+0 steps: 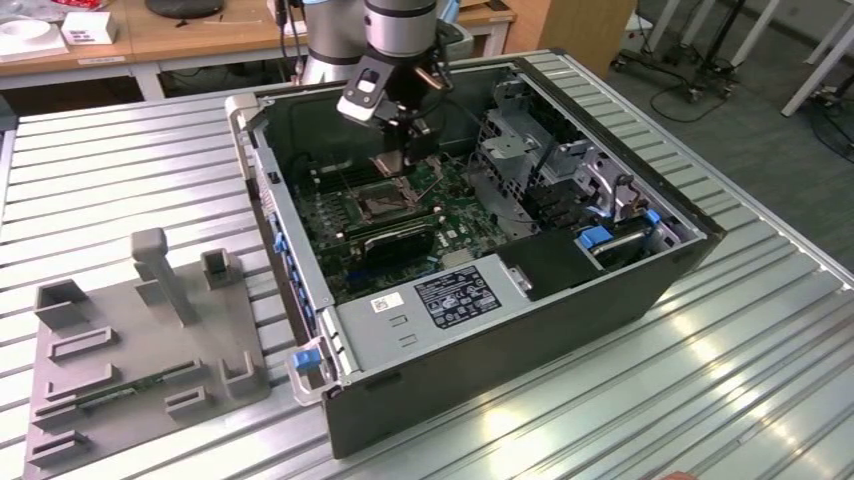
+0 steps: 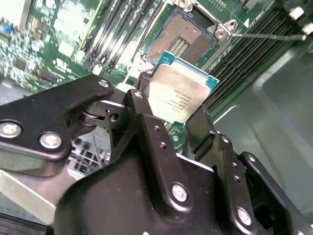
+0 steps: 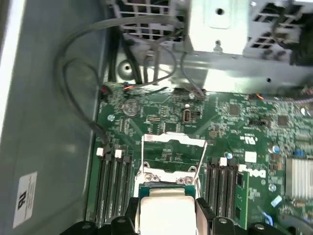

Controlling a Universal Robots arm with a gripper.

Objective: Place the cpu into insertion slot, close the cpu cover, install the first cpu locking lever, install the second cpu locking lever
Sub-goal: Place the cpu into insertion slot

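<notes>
My gripper (image 1: pixel 396 152) hangs inside the open computer case, above the green motherboard (image 1: pixel 441 200). It is shut on the cpu (image 2: pixel 182 90), a flat square chip with a silvery-tan top, gripped by two opposite edges between the black fingers (image 2: pixel 142 105). The cpu (image 3: pixel 164 210) hovers just above and slightly to one side of the insertion slot (image 2: pixel 183 41), which lies uncovered with its dark pin field bare. The cpu cover (image 3: pixel 173 142) stands raised behind the slot. A thin locking lever (image 2: pixel 266 35) sticks out beside the socket, unlatched.
Long black memory slots (image 3: pixel 115 181) flank the socket on both sides. A grey perforated drive cage (image 1: pixel 514 150) and loose black cables (image 3: pixel 83 73) stand close by inside the case. A grey fixture block (image 1: pixel 134 350) rests on the slatted table at the exterior view's left.
</notes>
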